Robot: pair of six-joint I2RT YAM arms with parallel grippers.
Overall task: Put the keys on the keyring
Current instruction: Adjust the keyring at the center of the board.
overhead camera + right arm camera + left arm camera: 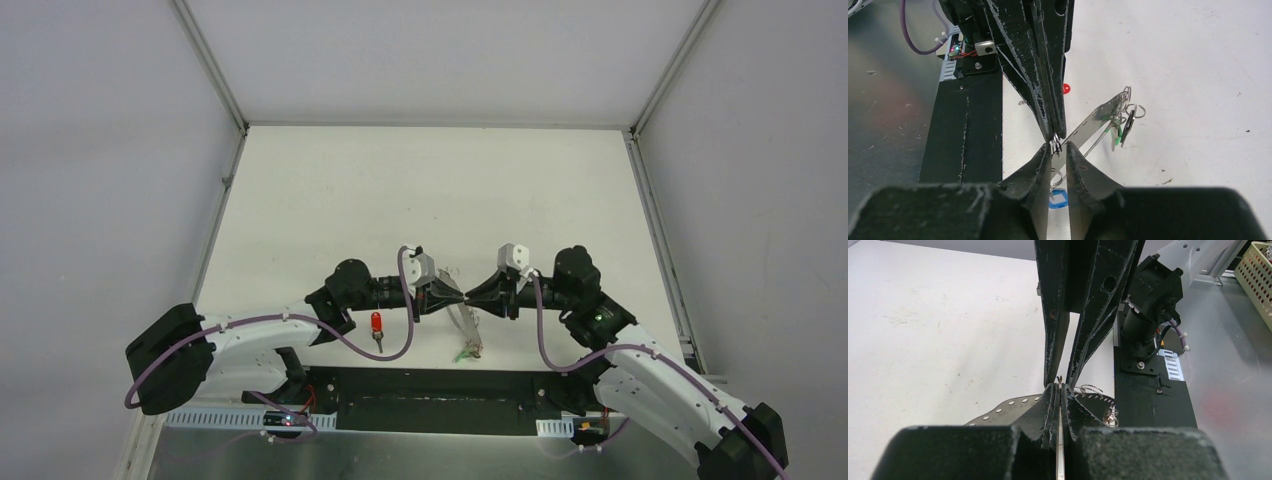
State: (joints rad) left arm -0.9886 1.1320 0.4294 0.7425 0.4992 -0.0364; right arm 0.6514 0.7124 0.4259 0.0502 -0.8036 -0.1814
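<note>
Closest to the left wrist camera, the left gripper (1059,390) has its 2 fingers pressed together on a thin metal edge of the keyring (1008,409), whose perforated band curves off to both sides. The right gripper (1062,381) faces it tip to tip.

From the right wrist, the right jaws stand a narrow gap apart around the wire end; whether they touch it cannot be told. The band runs to a green key (1117,136). A red key (1065,89) lies beyond.

From above, both grippers meet over the table (420,190), the keyring reaching toward the near edge and the red key apart on its left.
</note>
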